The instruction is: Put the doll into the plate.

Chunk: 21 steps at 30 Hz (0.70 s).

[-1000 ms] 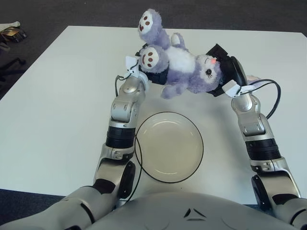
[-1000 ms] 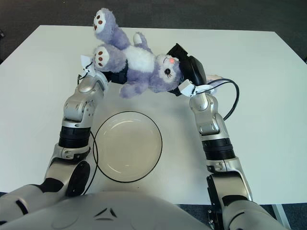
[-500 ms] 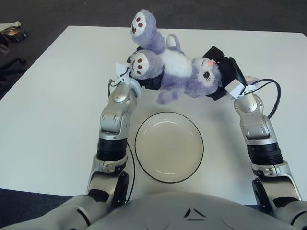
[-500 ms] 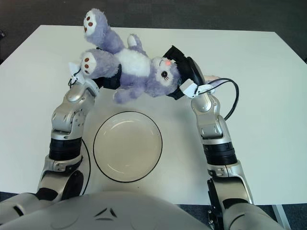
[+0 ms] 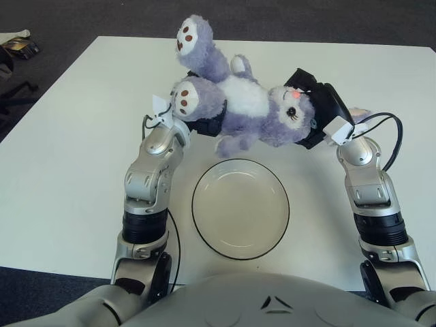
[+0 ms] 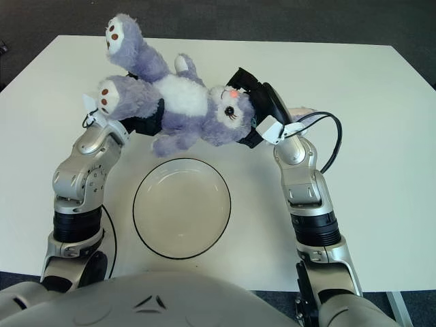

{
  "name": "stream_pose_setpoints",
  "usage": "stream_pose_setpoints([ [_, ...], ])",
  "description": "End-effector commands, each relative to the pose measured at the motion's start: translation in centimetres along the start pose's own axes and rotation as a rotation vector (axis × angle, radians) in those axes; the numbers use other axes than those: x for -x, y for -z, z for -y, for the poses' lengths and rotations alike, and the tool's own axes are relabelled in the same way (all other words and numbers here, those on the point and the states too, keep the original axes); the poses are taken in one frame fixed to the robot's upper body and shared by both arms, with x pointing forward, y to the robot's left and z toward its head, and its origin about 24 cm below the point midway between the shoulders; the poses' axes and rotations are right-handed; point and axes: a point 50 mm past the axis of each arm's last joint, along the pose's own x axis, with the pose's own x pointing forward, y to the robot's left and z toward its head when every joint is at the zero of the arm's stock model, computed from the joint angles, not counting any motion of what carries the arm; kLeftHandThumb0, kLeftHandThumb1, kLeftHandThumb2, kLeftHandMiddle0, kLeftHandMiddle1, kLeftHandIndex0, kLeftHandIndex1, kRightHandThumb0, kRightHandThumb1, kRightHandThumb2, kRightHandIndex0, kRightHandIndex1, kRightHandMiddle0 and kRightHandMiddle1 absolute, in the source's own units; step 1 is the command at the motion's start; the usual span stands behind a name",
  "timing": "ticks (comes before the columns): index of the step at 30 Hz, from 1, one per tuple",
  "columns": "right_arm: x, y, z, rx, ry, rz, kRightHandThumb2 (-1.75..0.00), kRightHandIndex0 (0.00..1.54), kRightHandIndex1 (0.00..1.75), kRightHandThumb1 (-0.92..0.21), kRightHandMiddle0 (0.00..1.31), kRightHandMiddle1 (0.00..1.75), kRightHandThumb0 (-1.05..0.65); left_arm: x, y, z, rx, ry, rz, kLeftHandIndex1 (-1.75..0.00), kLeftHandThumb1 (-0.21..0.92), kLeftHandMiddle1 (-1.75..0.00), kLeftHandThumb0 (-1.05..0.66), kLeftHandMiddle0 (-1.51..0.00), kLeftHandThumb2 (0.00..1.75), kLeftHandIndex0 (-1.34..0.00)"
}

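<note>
Left eye view
Doll: the purple and white plush doll (image 5: 248, 112) is held up between both hands, lying on its back across the scene, feet to the left and head to the right, on the far side of the plate.
Left robot hand: the left robot hand (image 5: 204, 124) is under the doll's legs and lower body, fingers closed against the plush, grasping it.
Right robot hand: the right robot hand (image 5: 319, 116) is pressed to the doll's head from the right, dark fingers wrapped round it.
Plate: the white plate (image 5: 240, 208) with a dark rim sits on the table (image 5: 75, 143), near the robot's body, between the two forearms and holding nothing.

Right eye view
Doll: same pose; one foot (image 6: 117, 35) sticks up toward the far left, the other foot (image 6: 109, 92) is just above the left wrist, and one paw hangs toward the plate's far rim.
Hands: both grasp the doll, the left at the legs, the right at the head.
Cable: a black cable (image 6: 332, 139) loops out beside the right wrist.
</note>
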Motion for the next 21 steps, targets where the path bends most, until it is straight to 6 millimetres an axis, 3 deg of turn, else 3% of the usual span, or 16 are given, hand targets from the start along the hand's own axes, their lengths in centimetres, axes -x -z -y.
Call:
stream_pose_setpoints([
  [1, 0.3, -0.1, 0.3, 0.008, 0.001, -0.005, -1.74, 0.99, 1.57, 0.12, 0.72, 1.75, 0.00, 0.3, -0.2, -1.1, -0.020, 0.003, 0.014, -1.73, 0.30, -1.75, -0.01, -0.59, 1.34, -0.43],
  [12, 0.6, -0.7, 0.3, -0.006, -0.013, 0.025, -1.75, 0.91, 1.69, 0.08, 0.70, 1.75, 0.00, -0.1, -0.4, -2.7, -0.047, -0.008, 0.091, -1.75, 0.38, -1.74, -0.01, -0.54, 1.25, -0.35],
  [21, 1.1, -1.1, 0.2, -0.041, -0.048, 0.044, -1.75, 0.93, 1.64, 0.10, 0.72, 1.75, 0.00, 0.2, -0.7, -3.8, -0.098, -0.083, 0.133, -1.74, 0.39, -1.75, -0.01, -0.54, 1.25, -0.34],
])
